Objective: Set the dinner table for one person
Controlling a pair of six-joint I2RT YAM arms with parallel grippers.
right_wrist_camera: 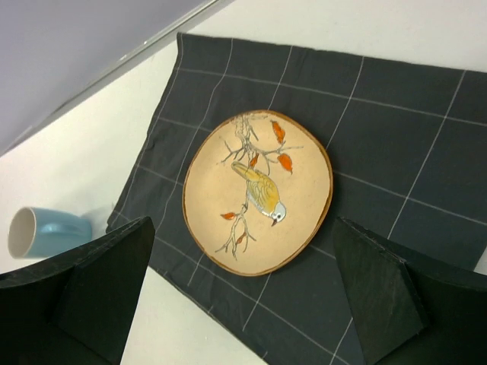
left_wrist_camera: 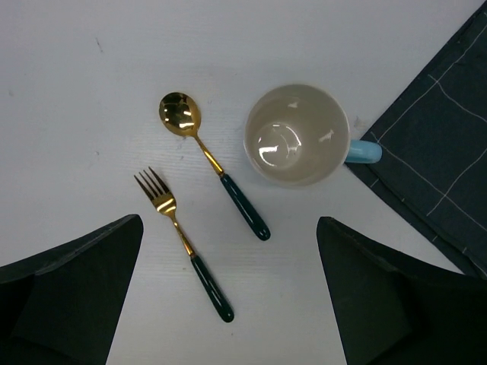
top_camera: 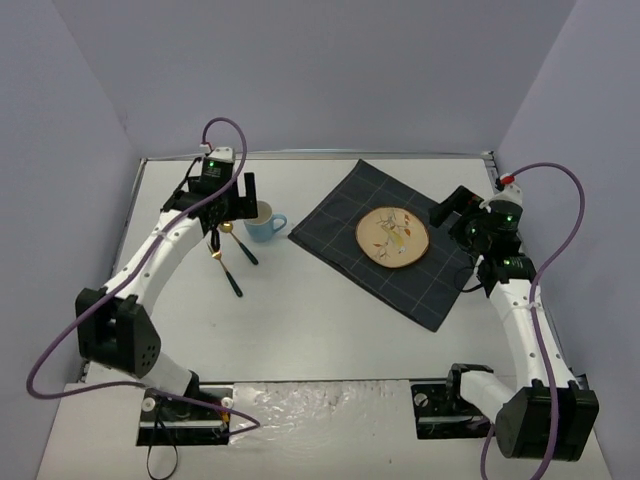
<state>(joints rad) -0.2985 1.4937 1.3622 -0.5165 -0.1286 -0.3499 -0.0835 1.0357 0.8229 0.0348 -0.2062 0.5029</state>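
We see the white dinner table (top_camera: 320,320) under everything, with the dark checked cloth (top_camera: 335,225) lying on it. A bird plate (top_camera: 392,237) sits on the cloth. Left of the cloth, the left arm stretches far out. Its left gripper (left_wrist_camera: 228,222) points down, spread wide and holding nothing, over a gold spoon (left_wrist_camera: 213,163), gold fork (left_wrist_camera: 183,239) and blue mug (left_wrist_camera: 297,135). The right arm bends by the cloth's right edge. Its right gripper (right_wrist_camera: 243,224) gapes wide too, tipped toward the plate.

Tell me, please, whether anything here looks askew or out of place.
The checked cloth lies diagonally on the table, with the plate on it. The fork and spoon lie off the cloth on bare table, beside the upright, empty mug.
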